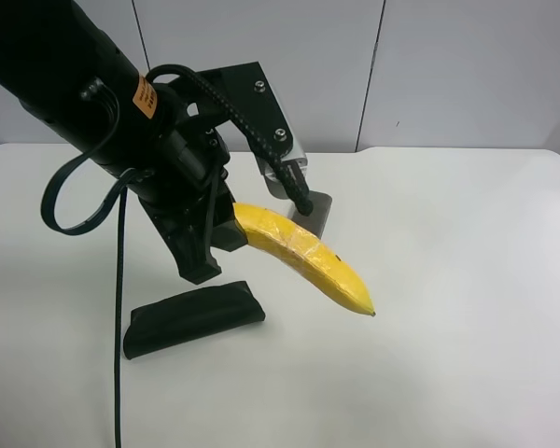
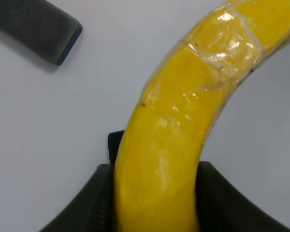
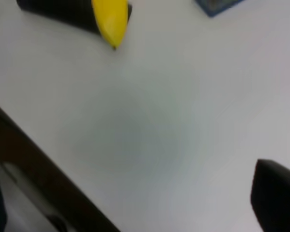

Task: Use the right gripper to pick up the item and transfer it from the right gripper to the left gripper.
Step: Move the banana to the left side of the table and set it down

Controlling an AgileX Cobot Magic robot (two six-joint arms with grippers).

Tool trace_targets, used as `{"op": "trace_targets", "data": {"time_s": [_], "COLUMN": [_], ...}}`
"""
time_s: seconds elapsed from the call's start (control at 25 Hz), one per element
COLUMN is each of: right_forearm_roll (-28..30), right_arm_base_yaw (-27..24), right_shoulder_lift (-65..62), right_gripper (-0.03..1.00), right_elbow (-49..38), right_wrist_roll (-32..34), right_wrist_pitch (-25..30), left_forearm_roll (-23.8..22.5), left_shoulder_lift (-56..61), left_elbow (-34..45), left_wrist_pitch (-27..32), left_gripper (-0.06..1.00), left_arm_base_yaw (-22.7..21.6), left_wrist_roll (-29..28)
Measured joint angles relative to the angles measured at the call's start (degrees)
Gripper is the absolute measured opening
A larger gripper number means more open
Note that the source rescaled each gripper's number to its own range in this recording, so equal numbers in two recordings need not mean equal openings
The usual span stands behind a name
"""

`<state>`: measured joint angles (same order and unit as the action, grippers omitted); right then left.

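Yellow under a glossy clear film, the banana hangs tilted above the white table. One end is clenched between the fingers of the left gripper and the tip points down. A dark pouch lies on the table close by that gripper. A grey block with a blue edge lies apart from it. The orange sticker on the arm carries marks too small to read. The right gripper is spread wide, grasping nothing.
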<state>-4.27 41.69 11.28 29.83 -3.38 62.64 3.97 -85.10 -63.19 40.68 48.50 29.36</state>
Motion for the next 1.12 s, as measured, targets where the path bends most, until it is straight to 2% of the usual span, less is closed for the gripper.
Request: {"op": "trace_targets", "data": {"time_s": [0.68, 0.8, 1.12], "right_forearm_roll": [0.3, 0.0, 0.0], "right_arm_base_yaw": [-1.0, -6.6, -28.2], "right_shoulder_lift": [0.0, -1.3, -10.1], "right_gripper": [1.0, 1.0, 1.0], "right_elbow": [-0.8, -0.8, -0.9], "right_wrist_roll": [0.0, 0.0, 0.0], "right_wrist_pitch": [-0.9, -1.0, -1.1], "left_forearm_roll": [0.0, 0.0, 0.1], "left_shoulder_lift": [0.0, 0.0, 0.0], "left_elbow": [0.0, 0.0, 0.0], "left_wrist_pitch": [0.0, 0.1, 0.1], "left_gripper": [0.02, 0.02, 0.02], "left_arm_base_yaw": [0.0, 0.0, 0.0], "left_wrist_roll": [0.0, 0.0, 0.0]}}
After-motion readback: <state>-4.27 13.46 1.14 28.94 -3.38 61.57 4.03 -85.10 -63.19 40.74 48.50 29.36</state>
